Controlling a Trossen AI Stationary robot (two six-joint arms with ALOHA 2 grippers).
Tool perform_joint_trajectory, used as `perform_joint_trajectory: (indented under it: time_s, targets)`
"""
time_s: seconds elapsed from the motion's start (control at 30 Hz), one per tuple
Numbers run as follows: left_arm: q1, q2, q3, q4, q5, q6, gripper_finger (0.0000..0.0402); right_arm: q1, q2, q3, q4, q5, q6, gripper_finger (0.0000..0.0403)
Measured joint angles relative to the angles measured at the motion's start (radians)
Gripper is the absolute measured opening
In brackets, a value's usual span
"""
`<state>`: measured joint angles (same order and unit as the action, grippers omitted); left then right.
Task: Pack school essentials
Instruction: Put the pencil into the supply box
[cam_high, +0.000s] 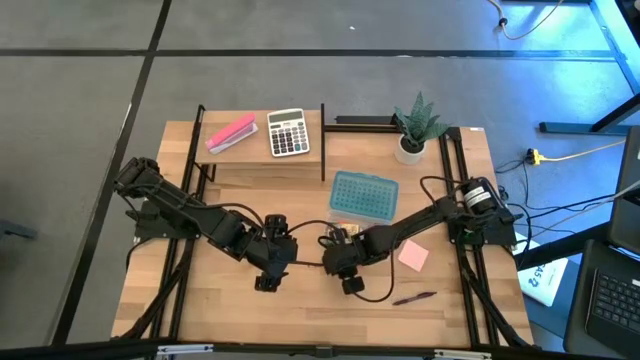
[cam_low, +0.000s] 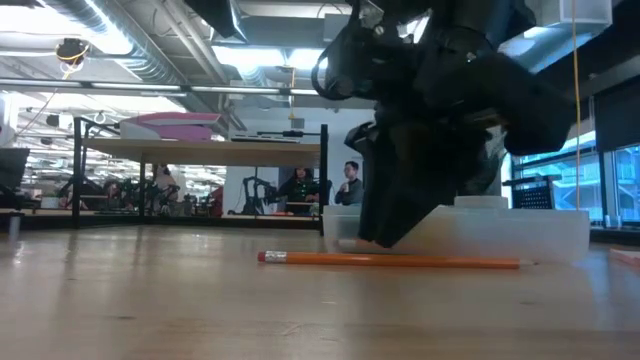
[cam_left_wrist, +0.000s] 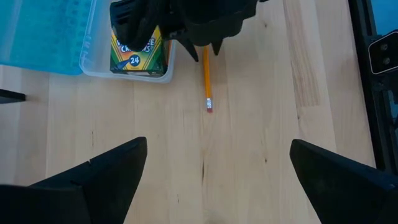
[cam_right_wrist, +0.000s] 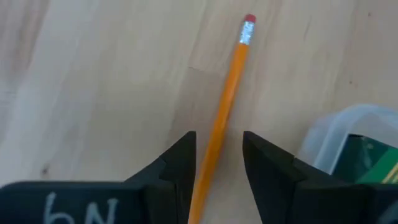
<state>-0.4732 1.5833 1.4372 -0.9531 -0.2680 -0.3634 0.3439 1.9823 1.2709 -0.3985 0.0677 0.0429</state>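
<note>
The wooden table (cam_high: 240, 300) is shown with both arms reaching near its middle. A clear plastic box (cam_high: 363, 196) with a blue lid is seen behind the right gripper (cam_right_wrist: 219, 163), and a crayon box (cam_left_wrist: 138, 53) is held inside it. The right gripper is positioned low, its fingers parted around an orange pencil (cam_right_wrist: 225, 118) lying flat on the wood, not yet clenched. The left gripper (cam_left_wrist: 217, 180) is held released beside it. A pink notepad (cam_high: 413, 256) and a purple pen (cam_high: 414, 297) are seen lying to the right.
</note>
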Motion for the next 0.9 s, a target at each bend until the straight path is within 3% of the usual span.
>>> perform_joint_trajectory:
  time_s: [0.5,0.9]
  targets:
    - [0.0,0.0,0.0,-0.004,0.0,-0.002,0.039,-0.006,0.036,0.0,0.014,-0.016,0.031,0.013]
    - [0.0,0.0,0.0,-0.005,0.0,-0.003,0.039,-0.005,0.036,0.0,0.014,-0.019,0.031,0.0035]
